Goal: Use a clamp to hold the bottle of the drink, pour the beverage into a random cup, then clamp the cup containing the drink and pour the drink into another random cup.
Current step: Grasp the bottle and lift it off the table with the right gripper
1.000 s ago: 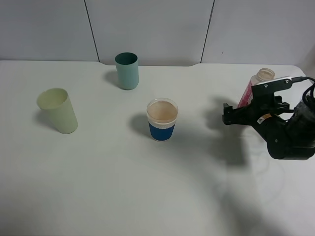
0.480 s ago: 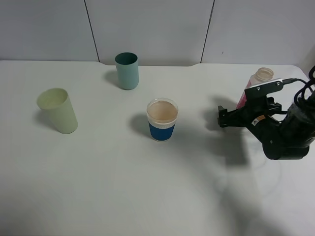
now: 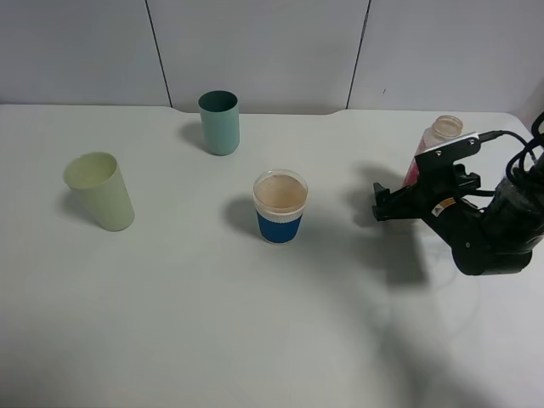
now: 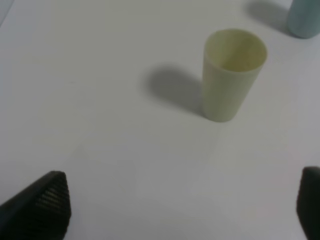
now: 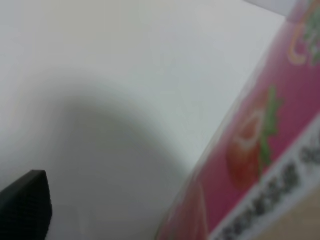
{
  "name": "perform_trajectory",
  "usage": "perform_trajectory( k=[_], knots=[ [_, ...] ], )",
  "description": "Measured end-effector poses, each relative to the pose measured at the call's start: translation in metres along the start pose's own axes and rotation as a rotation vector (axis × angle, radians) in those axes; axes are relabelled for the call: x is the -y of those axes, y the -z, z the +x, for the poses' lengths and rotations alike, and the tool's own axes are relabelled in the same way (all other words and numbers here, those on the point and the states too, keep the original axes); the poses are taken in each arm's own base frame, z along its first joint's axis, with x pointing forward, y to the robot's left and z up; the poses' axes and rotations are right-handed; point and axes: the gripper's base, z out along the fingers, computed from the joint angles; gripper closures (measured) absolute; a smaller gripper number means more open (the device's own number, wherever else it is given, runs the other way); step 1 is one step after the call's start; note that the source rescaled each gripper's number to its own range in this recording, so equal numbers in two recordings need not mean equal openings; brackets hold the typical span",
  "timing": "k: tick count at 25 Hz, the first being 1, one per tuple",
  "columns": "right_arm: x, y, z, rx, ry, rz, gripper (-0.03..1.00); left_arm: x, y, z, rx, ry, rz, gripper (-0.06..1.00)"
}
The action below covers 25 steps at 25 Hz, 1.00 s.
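Looking down on a big white tabletop first.

Next, a thick black right arm, hanging over the right edge of the tabletop, with a black cable looping up beside it.

Then the right clamp at the end of that arm, near the far right corner, pointing toward the middle of the tabletop. Released, not gripping anything: just one black finger in the right wrist view, with bare tabletop between it and the red-pink label.

Then a pale green tumbler, standing upright near the left edge.

Then a teal tumbler, standing upright by the far edge, left of the middle, dark inside.

Then the short cup with a blue band and a white rim, standing upright near the middle of the tabletop, well apart from both tumblers and from the right clamp.

Then the small bottle, close to the far right corner, just behind the right clamp, round neck open at the top. Lower part hidden by the clamp.

Then the drink, milky and beige-pink, sitting in the short cup, almost up to the rim.

Last, the left clamp, seen as two dark fingertips wide apart in the left wrist view. Released too, holding nothing, hanging above bare tabletop near the pale green tumbler.
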Motion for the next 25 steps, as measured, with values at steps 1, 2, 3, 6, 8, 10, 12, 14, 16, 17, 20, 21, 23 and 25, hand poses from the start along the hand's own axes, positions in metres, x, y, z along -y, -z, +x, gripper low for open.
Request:
perform_trajectory(
  k=[1,2,3,6,8,10,12,14,16,17,20,21,23,25],
  knots=[
    [-0.0005,0.0000,-0.0003,0.003,0.013,-0.005,0.10,0.0000,0.0000,0.0000,0.000,0.000,0.000,0.27],
    [-0.0011,-0.0002,-0.0008,0.008,0.020,-0.012,0.11,0.0000,0.0000,0.0000,0.000,0.000,0.000,0.27],
    [-0.0011,-0.0002,-0.0008,0.008,0.020,-0.012,0.11,0.0000,0.0000,0.0000,0.000,0.000,0.000,0.27],
    [-0.0014,-0.0002,-0.0008,0.008,0.027,-0.016,0.27,0.0000,0.0000,0.0000,0.000,0.000,0.000,0.27],
    [-0.0015,-0.0002,-0.0008,0.008,0.029,-0.016,0.53,0.0000,0.0000,0.0000,0.000,0.000,0.000,0.27],
    [-0.0017,-0.0002,-0.0007,0.007,0.031,-0.019,0.86,0.0000,0.0000,0.0000,0.000,0.000,0.000,0.27],
    [-0.0020,-0.0001,-0.0008,0.009,0.032,-0.022,0.96,0.0000,0.0000,0.0000,0.000,0.000,0.000,0.27],
    [-0.0024,-0.0001,-0.0010,0.010,0.034,-0.027,0.95,0.0000,0.0000,0.0000,0.000,0.000,0.000,0.27],
    [-0.0025,-0.0001,-0.0010,0.011,0.034,-0.027,0.95,0.0000,0.0000,0.0000,0.000,0.000,0.000,0.27],
    [-0.0025,-0.0001,-0.0010,0.011,0.034,-0.027,0.95,0.0000,0.0000,0.0000,0.000,0.000,0.000,0.27],
    [-0.0025,-0.0001,-0.0010,0.011,0.034,-0.027,0.95,0.0000,0.0000,0.0000,0.000,0.000,0.000,0.27],
    [-0.0025,-0.0001,-0.0010,0.011,0.034,-0.027,0.95,0.0000,0.0000,0.0000,0.000,0.000,0.000,0.27],
    [-0.0025,-0.0001,-0.0010,0.011,0.030,-0.028,0.95,0.0000,0.0000,0.0000,0.000,0.000,0.000,0.27],
    [-0.0026,-0.0001,-0.0011,0.011,0.006,-0.029,0.95,0.0000,0.0000,0.0000,0.000,0.000,0.000,0.27]
  ],
)
